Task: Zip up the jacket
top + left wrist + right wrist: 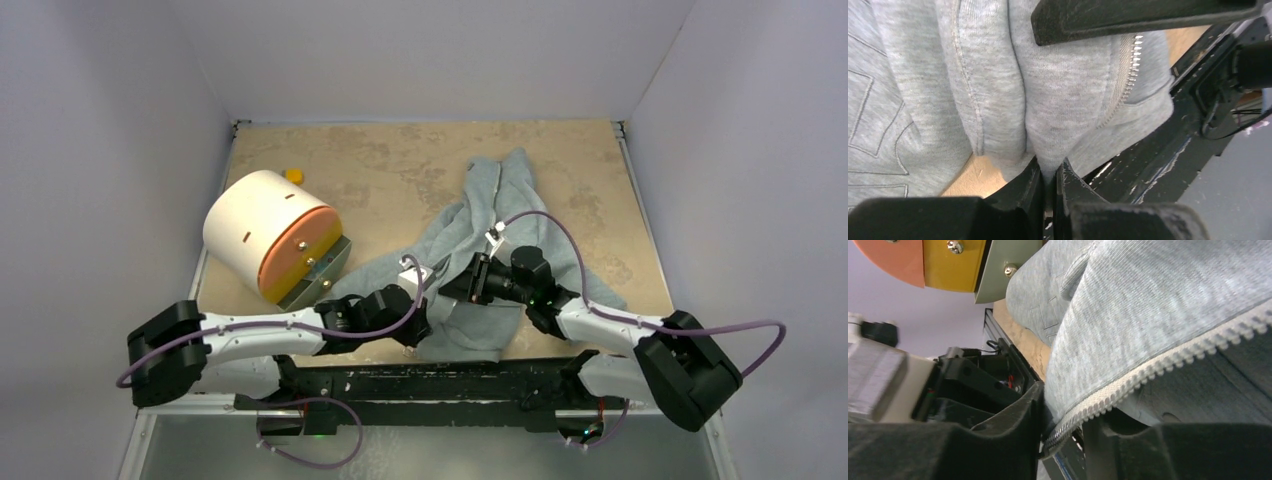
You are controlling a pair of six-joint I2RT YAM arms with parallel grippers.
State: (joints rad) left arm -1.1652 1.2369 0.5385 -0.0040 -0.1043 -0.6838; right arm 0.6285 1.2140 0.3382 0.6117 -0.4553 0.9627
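Lying rumpled on the tan table [400, 160], the jacket [500, 185] spreads away from both claws, which meet close together at its near hem: the left claw [438, 312] just to the left of the right claw [458, 290]. A white drum [250, 225] with an orange face sits well off to the left claw's outer side. From the left wrist, the left claw is clamped tight on a fold of the grey hem, the cloth bulging up straight ahead of its tips, with the zipper teeth [1133, 65] running up to its right. From the right wrist, the right claw's jaws stand narrowly parted with the toothed zipper edge running down between them. Whether they press on it I cannot tell. Grey cloth rises ahead and to the right, the orange face far off to the upper left.
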